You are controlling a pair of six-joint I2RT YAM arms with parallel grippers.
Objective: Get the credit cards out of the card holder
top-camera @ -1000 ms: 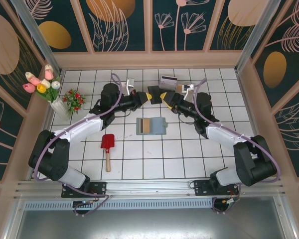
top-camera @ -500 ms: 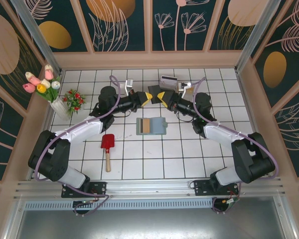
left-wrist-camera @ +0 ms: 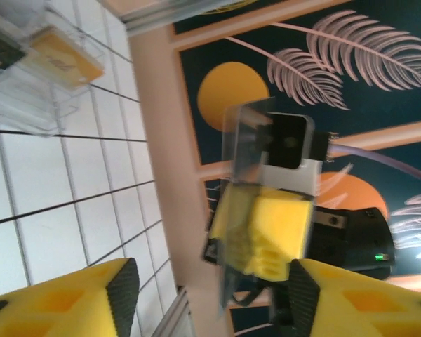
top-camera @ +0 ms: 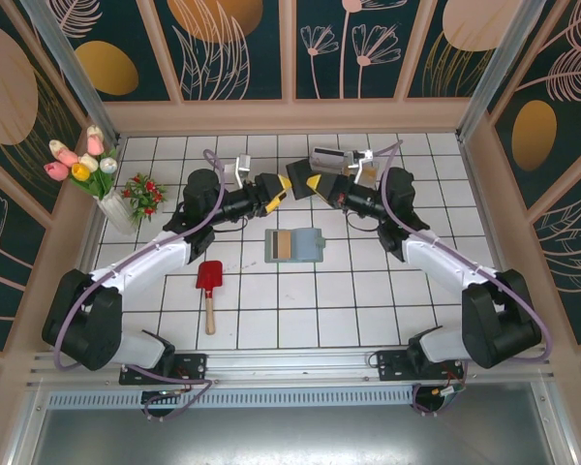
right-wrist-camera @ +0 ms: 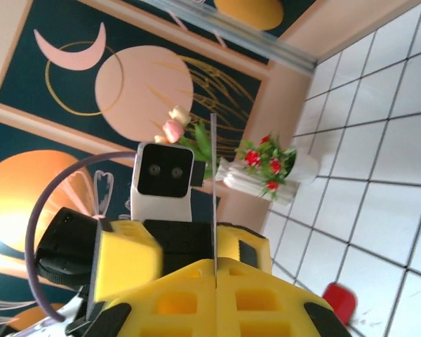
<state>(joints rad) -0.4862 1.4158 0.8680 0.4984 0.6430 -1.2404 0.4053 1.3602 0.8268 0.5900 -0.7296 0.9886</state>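
The card holder (top-camera: 311,244) lies flat on the white tiles mid-table, with a tan-gold credit card (top-camera: 283,246) on its left part. Above and behind it the two grippers meet tip to tip. My right gripper (top-camera: 306,182) is shut on a clear credit card (top-camera: 295,179), which the right wrist view shows edge-on as a thin line (right-wrist-camera: 215,196) rising from the closed yellow fingers (right-wrist-camera: 266,302). My left gripper (top-camera: 278,189) faces it with its jaws apart. In the left wrist view the pads (left-wrist-camera: 121,286) stand wide, and the blurred card (left-wrist-camera: 236,175) sits beyond them.
A clear plastic box (top-camera: 327,155) stands by the back wall, seen again at the left wrist view's top left (left-wrist-camera: 52,67). A red toy shovel (top-camera: 209,283) lies front left. A vase of tulips (top-camera: 95,174) and a small red-flower pot (top-camera: 143,195) stand far left.
The right gripper closed on the clear card and the left gripper let go and opened. Both grippers rose slightly.
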